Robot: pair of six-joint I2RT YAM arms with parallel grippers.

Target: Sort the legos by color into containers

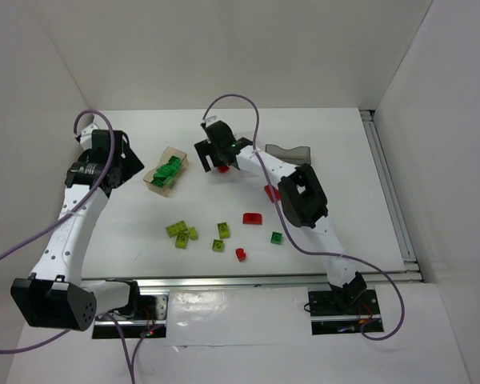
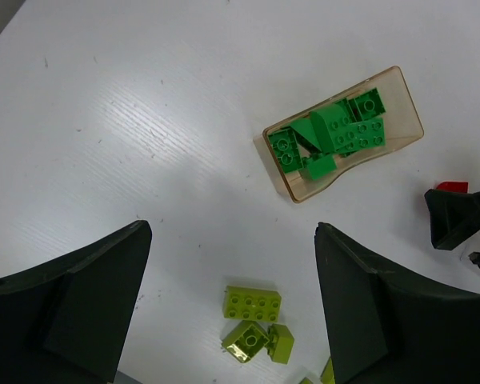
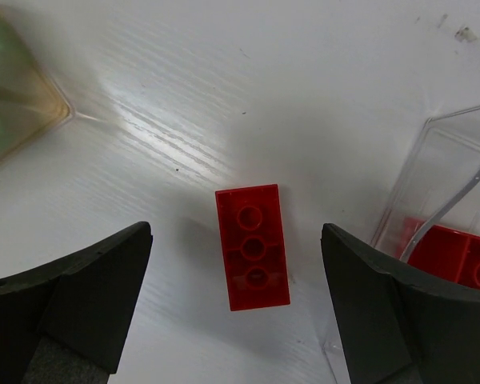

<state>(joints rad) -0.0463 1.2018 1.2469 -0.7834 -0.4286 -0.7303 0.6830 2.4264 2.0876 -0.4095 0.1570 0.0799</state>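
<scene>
Far left, the left gripper (image 2: 232,234) hangs high over the table with its fingers spread wide and nothing between them. Just right of it sits the tan box (image 2: 411,104), and that one looks nearly finished: a heap of dark green legos (image 2: 336,132) fills it, flat bricks and a sloped piece jumbled together, studs pointing every way.

Moving into the middle, it's a different story. A cluster of lime bricks (image 1: 176,228) lies loose near the table's front, with two more lime ones (image 1: 223,230) a little to the right. None of that colour is boxed, as far as I can see. One small red piece (image 1: 240,254) and a larger red one (image 1: 252,218) lie out in the open too.

Up behind them, the right gripper (image 3: 236,236) hovers fingers-down and wide apart, holding nothing. A red brick (image 3: 252,246) lies flat on the table straight beneath, bracketed by the two fingers. It's a two-by-four, glossy and underside up, judging by the round sockets. Just beside it stands the clear box (image 3: 432,160), with at least one red lego (image 3: 456,256) already inside.

Further right there's a lone dark green straggler (image 1: 277,238) on the table, another red (image 1: 270,192) half hidden by the arm, and the grey box (image 1: 290,152) at the back with nothing I can make out in it.

My read is that green is almost done, red has barely started, and lime hasn't been touched.
</scene>
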